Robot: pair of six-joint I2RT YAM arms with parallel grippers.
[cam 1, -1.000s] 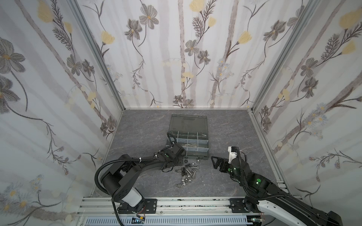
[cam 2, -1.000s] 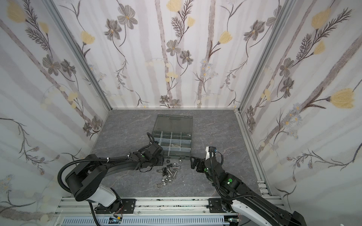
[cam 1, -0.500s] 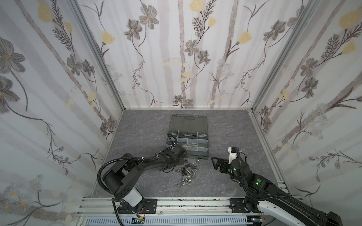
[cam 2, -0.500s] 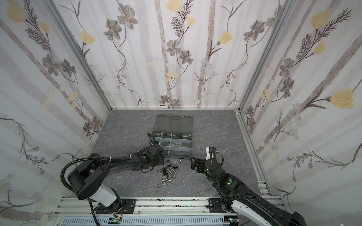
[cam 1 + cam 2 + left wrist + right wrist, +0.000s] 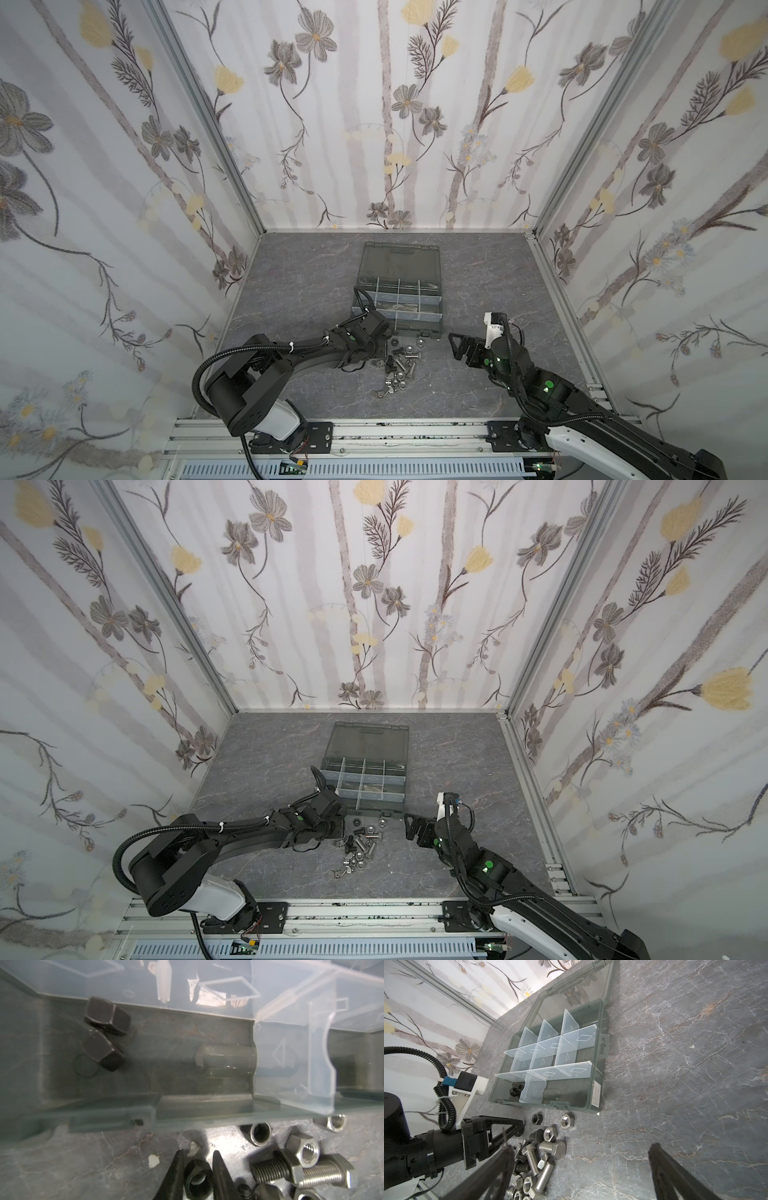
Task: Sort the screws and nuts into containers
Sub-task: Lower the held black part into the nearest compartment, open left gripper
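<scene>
— So, what is the biggest thing?
— A grey table (image 5: 299,282). On it lies a dark case (image 5: 419,327), lid open, with small compartments (image 5: 544,1043). Two black nuts (image 5: 514,1089) lie in the near left one.
— And the jaws?
— Right jaws stand wide, holding nothing, beside the heap (image 5: 399,368). Left jaws pinch one black nut (image 5: 197,1178) down on the table, at the heap's edge.
— The heap?
— Screws (image 5: 532,1159) and nuts (image 5: 566,1121), just in front of the case.
</scene>
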